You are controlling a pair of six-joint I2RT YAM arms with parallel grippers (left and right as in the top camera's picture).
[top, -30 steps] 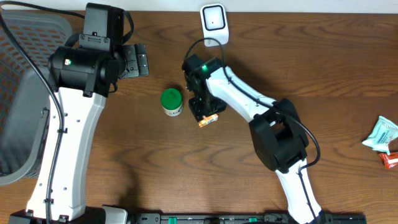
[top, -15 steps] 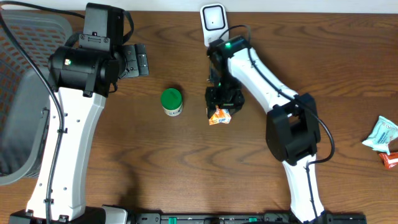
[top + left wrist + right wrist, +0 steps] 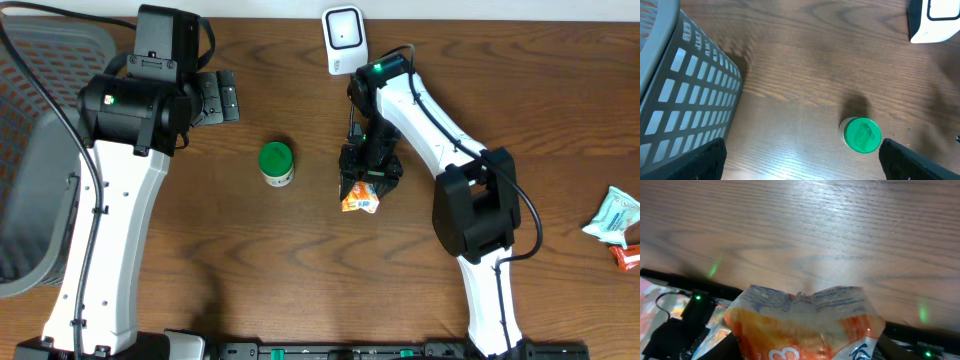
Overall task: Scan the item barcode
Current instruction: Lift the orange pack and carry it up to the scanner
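The right gripper point(image 3: 366, 178) pinches the orange packet point(image 3: 805, 325) near the scanner point(image 3: 343, 35), probably to present its barcode; the left gripper point(image 3: 218, 98) hangs spread wide, unneeded.

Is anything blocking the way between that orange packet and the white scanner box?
Nothing visible does. Between the orange-and-white crinkly packet in the right gripper and the white box scanner lies only wooden tabletop; the green-lidded jar stands off to one side.
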